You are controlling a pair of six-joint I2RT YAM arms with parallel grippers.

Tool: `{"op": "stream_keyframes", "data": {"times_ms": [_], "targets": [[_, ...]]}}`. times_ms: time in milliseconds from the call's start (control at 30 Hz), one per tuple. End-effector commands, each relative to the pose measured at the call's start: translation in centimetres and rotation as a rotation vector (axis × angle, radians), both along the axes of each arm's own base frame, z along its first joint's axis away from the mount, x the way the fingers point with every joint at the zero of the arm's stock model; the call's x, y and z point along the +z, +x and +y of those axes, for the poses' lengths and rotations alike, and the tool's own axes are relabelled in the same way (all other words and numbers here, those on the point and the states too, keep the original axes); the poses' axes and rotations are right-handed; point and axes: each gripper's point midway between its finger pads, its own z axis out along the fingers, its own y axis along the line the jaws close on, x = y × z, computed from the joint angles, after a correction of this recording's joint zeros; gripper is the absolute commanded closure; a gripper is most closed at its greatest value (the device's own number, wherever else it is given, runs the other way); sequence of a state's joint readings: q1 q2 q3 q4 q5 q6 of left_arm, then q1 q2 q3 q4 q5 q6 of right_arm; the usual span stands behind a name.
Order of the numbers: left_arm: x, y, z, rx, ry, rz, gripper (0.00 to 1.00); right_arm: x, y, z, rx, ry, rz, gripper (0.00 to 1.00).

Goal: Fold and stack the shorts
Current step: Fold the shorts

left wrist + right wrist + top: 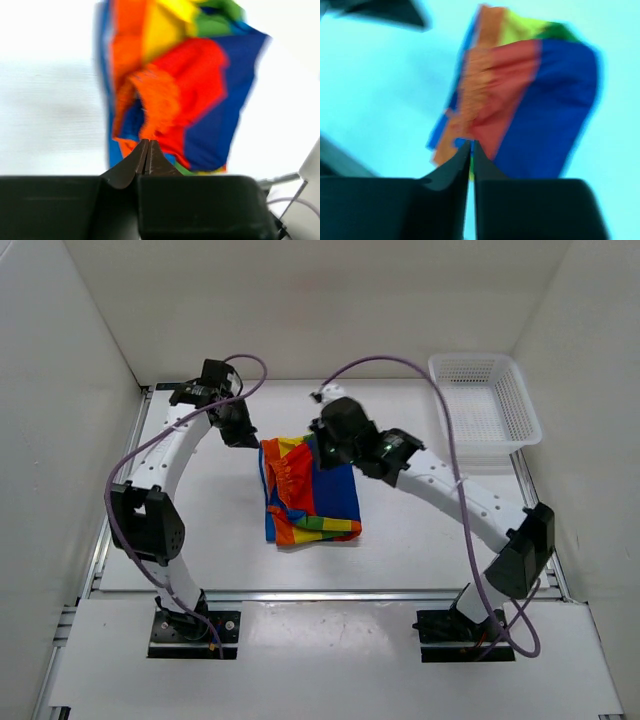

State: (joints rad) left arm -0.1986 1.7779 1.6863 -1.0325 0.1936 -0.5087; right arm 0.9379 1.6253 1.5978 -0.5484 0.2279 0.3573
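The shorts (310, 495) lie folded into a rough rectangle on the white worktop (420, 540), between the two arms. The left fingers (134, 164) are pressed tight together, tips meeting. The cloth's gathered orange edge begins right at those tips (whether a pinch of it is caught there cannot be told). The right fingers (454, 166) are all but closed, with only a hairline slit between them. The shorts spread out ahead of their tips, red and orange straight ahead and the blue panel ahead to the right. That view is blurred, so any hold on the cloth is unclear. A white mesh basket (470, 359) sits well away from the right fingers, clear of the shorts.
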Motion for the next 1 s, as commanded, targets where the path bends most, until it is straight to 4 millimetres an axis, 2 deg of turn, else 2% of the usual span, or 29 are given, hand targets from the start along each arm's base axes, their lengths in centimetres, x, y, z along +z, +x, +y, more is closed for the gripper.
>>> {"op": "stream_keyframes", "data": {"times_ms": [0,33,67,133,167,200,233,267,300,333,367,400,433,467,500,533,567,633,667,733,767,800,867,900,967], "targets": [[1.7,-2.4,-2.9,-0.1,-0.022,-0.005,0.9,-3.4,3.9,-4.8,-0.133,-0.035,0.068,1.0],[1.8,-2.4,-4.5,-0.142,-0.077,-0.023,0.9,-3.1,4.6,-5.0,-0.13,0.0,0.076,1.0],[0.9,-2.4,-5.3,-0.152,-0.098,-0.004,0.9,-4.4,5.7,-5.4,-0.093,0.016,0.129,1.0],[-2.3,-2.7,-6.5,-0.166,-0.112,0.068,0.9,-4.8,7.3,-5.2,-0.054,0.049,0.168,1.0],[-3.1,-2.3,-6.9,-0.162,-0.125,0.075,0.9,-6.5,8.2,-4.8,-0.041,0.047,0.222,1.0],[-4.0,-1.9,-7.0,-0.161,-0.123,0.084,0.9,-5.5,9.9,-4.8,-0.03,0.079,0.211,1.0],[-5.3,-2.1,-7.0,-0.15,-0.119,0.123,0.9,-5.7,10.1,-4.2,0.002,0.104,0.236,1.0],[-7.2,-1.8,-7.1,-0.147,-0.109,0.161,0.9,-7.6,11.0,-3.9,0.002,0.094,0.273,1.0],[-7.8,-1.4,-7.0,-0.14,-0.095,0.166,0.9,-7.4,12.2,-3.7,-0.005,0.102,0.262,1.0],[-8.3,-1.0,-6.9,-0.134,-0.081,0.167,0.9,-8.4,12.6,-3.4,-0.007,0.094,0.275,1.0],[-10.0,-0.9,-6.5,-0.121,-0.048,0.198,0.9,-10.8,13.4,-3.5,-0.029,0.076,0.318,1.0],[-10.3,-0.5,-6.5,-0.129,-0.044,0.198,0.9,-12.0,13.7,-3.4,-0.031,0.066,0.335,1.0],[-10.6,-0.2,-6.6,-0.129,-0.043,0.202,0.9,-14.6,14.2,-3.0,-0.047,0.054,0.376,1.0],[-12.1,-0.4,-6.5,-0.135,-0.032,0.233,0.9,-15.8,14.8,-3.3,-0.072,0.052,0.403,1.0],[-12.3,-0.1,-6.6,-0.135,-0.031,0.235,0.9,-17.1,15.4,-3.9,-0.106,0.039,0.419,1.0],[-12.7,0.0,-6.7,-0.144,-0.027,0.238,0.9,-19.4,16.3,-4.3,-0.142,0.018,0.438,1.0],[-13.7,0.0,-6.5,-0.14,-0.013,0.258,0.9,-20.2,16.4,-4.2,-0.15,0.016,0.451,1.0],[-14.1,-0.1,-6.4,-0.14,-0.011,0.267,0.9,-21.5,16.9,-4.8,-0.17,-0.001,0.469,1.0],[-14.1,-0.1,-6.4,-0.14,-0.011,0.267,0.9,-21.5,16.9,-4.8,-0.17,-0.001,0.469,1.0],[-14.2,-0.1,-6.3,-0.145,0.0,0.262,0.9,-19.6,16.6,-4.8,-0.16,0.019,0.45,1.0],[-13.4,0.1,-6.2,-0.141,0.006,0.246,0.9,-19.1,16.1,-5.0,-0.16,0.02,0.449,1.0],[-12.7,0.3,-6.0,-0.137,0.013,0.224,0.9,-15.8,16.0,-5.1,-0.153,0.052,0.401,1.0],[-11.5,0.8,-6.2,-0.138,0.007,0.2,0.9,-13.2,15.4,-6.0,-0.169,0.059,0.354,1.0],[-11.5,0.8,-6.2,-0.138,0.007,0.2,0.9,-10.9,14.0,-6.4,-0.166,0.067,0.319,1.0],[-11.3,0.9,-6.2,-0.138,0.007,0.2,0.9,-9.5,12.3,-7.0,-0.163,0.068,0.301,0.96]]}}
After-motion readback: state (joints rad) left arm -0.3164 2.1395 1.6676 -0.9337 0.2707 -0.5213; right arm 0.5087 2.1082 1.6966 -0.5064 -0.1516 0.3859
